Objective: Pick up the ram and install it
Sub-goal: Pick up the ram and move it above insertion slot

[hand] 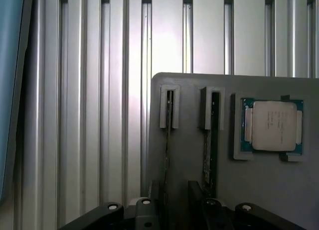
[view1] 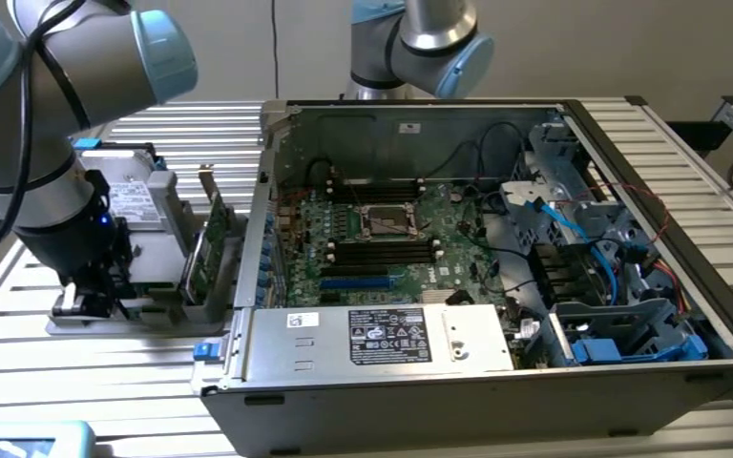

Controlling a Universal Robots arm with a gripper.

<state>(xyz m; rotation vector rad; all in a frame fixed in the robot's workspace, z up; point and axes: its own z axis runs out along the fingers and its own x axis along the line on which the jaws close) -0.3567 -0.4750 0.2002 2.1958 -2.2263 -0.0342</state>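
The ram is a thin stick standing on edge in a slot of the grey holder plate. It runs toward the gap between my fingers. My gripper hangs just above it, open and holding nothing. A second thin green stick stands in the neighbouring slot. In the exterior view my gripper is low over the holder, on the exterior view's left of the open computer case. Dark memory slots lie on the motherboard inside the case.
A processor chip lies in a pocket of the holder. A taller green card with a metal bracket and a drive stand on the holder. Cables and blue brackets crowd the case's right side. Another arm's base stands behind.
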